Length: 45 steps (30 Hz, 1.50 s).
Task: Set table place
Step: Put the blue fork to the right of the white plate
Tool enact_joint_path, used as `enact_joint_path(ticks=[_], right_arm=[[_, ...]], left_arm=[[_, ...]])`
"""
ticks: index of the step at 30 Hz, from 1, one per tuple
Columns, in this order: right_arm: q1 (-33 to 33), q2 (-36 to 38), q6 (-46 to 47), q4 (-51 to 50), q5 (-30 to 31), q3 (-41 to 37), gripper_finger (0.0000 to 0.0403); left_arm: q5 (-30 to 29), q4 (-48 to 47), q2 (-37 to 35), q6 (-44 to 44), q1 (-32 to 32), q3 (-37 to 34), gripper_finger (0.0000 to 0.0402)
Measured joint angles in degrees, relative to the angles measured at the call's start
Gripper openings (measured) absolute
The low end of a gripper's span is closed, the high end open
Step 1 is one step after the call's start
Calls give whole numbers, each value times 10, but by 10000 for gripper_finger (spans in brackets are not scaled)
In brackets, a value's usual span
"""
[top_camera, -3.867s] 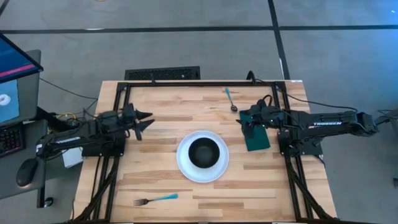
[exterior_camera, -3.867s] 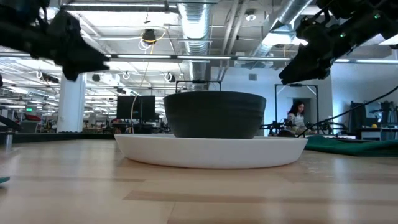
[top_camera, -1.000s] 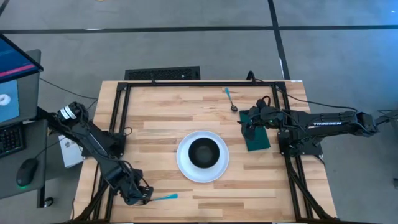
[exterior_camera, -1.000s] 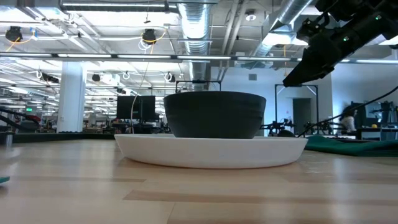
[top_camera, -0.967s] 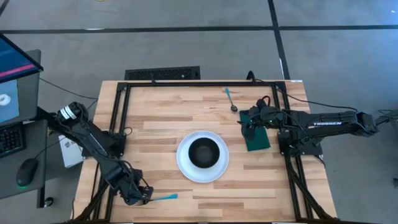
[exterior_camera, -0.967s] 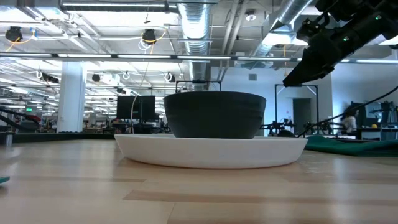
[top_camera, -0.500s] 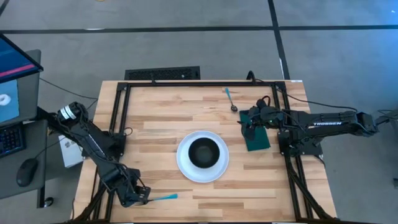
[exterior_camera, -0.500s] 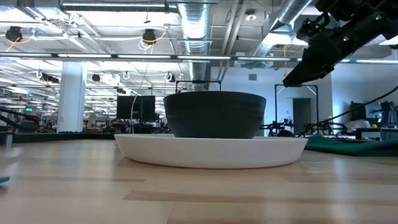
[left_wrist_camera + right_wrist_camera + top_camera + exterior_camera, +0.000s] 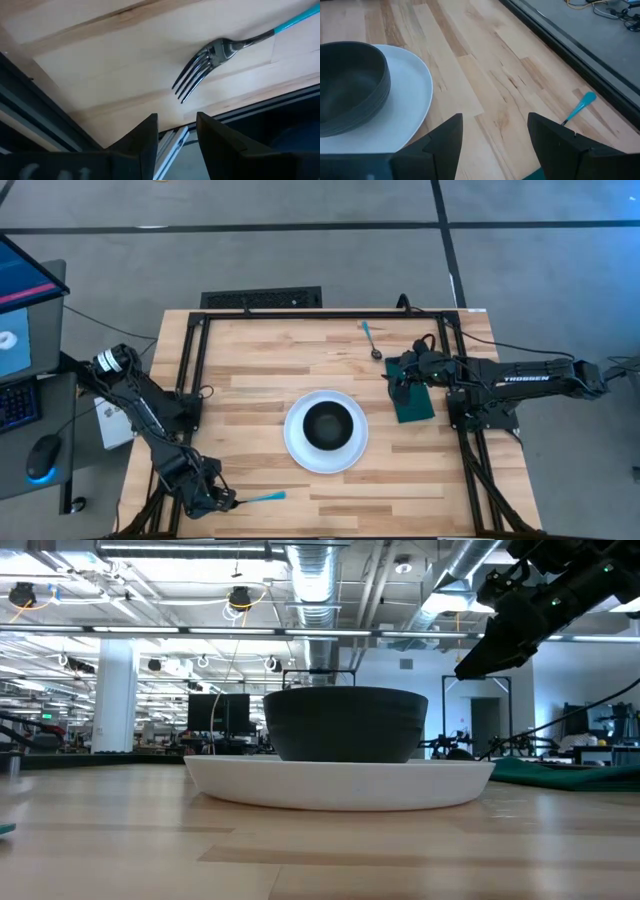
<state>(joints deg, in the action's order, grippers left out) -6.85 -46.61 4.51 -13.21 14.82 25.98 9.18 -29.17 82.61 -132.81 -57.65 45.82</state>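
Fork [image 9: 210,62] lies by the table's [image 9: 260,370] near edge; we see the left gripper [image 9: 175,137] over it, fingers narrowly parted, empty. Right gripper [image 9: 492,135] hovers wide open above the napkin [image 9: 412,402].

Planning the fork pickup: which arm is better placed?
Left. The left gripper sits at the table's near-left corner, fingers open, right beside the fork. The right gripper hovers over the green napkin, across the plate from it.

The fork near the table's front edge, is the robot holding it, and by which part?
No. The left tool is open and empty, hovering just short of the fork, whose tines point toward it. The right tool is open and empty too.
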Motion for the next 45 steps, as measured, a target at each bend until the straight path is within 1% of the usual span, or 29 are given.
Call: enact_joint_path(ticks=[3,6,9,11,14,21,25,32,45], right_arm=[[0,0,0,0,0,0,249],[0,0,0,0,0,0,249],[0,0,0,2,0,0,249],[0,0,0,5,0,0,249],[0,0,0,4,0,0,249],[0,0,0,4,0,0,249],[0,0,0,5,0,0,249],[0,0,0,5,0,0,249],[0,0,0,4,0,0,249]], left_arm=[[0,0,4,0,0,0,122],[1,14,30,1,0,0,122],[14,76,60,0,-1,-1,122],[11,116,75,-1,-5,0,122],[11,138,93,-2,-8,0,122],[8,96,100,-4,-8,0,122],[13,92,99,-5,-8,0,122],[10,34,99,-4,0,0,122],[-22,31,99,0,15,0,122]])
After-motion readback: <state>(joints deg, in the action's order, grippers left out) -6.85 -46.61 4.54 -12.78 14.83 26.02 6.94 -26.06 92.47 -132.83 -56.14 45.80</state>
